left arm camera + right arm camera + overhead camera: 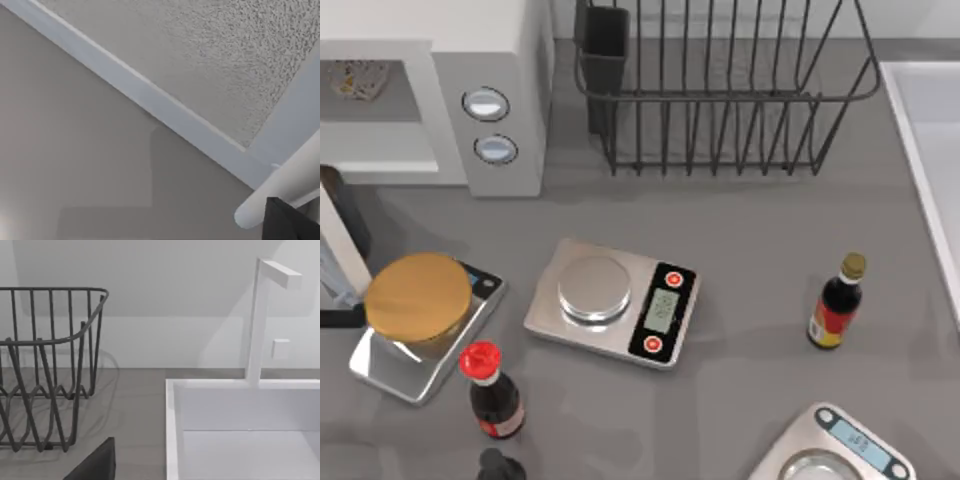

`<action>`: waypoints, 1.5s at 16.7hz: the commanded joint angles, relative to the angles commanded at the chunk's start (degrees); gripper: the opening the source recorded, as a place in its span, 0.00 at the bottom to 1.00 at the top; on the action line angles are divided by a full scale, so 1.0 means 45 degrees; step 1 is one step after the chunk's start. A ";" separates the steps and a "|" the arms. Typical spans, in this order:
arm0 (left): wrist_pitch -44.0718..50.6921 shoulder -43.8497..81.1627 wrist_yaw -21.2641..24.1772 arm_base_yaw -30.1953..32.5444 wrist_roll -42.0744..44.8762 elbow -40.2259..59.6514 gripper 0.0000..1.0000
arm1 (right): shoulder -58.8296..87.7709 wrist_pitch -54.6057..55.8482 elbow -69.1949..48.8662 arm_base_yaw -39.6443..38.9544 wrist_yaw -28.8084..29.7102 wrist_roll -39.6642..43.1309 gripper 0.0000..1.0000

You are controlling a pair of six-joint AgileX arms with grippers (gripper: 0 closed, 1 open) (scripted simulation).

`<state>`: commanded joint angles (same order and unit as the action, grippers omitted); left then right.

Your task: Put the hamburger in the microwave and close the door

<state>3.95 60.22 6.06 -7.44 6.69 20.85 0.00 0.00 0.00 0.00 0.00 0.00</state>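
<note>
Door [235, 60] close before left wrist camera, handle [280, 185] beside left gripper; gripper state: cannot tell. Hamburger [358, 80] inside microwave [490, 110], frame upper left. Risk: gripper slips off handle, door left ajar.

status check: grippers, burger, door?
Left gripper at the door's bar handle. Hamburger inside the microwave; door swung open. Right arm parked facing the sink.

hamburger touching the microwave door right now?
Apart. The top view shows the hamburger sitting back inside the microwave cavity, while the door stands swung open out front at the table's left edge, well clear of it.
</note>
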 joint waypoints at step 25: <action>-0.2602 0.6433 -0.0706 0.1208 -0.0980 0.3509 0.00 | 0.0000 0.0000 0.0000 0.0000 0.0000 0.0000 1.00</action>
<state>-7.76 89.17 2.89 -2.01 2.28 36.64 0.00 0.00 0.00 0.00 0.00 0.00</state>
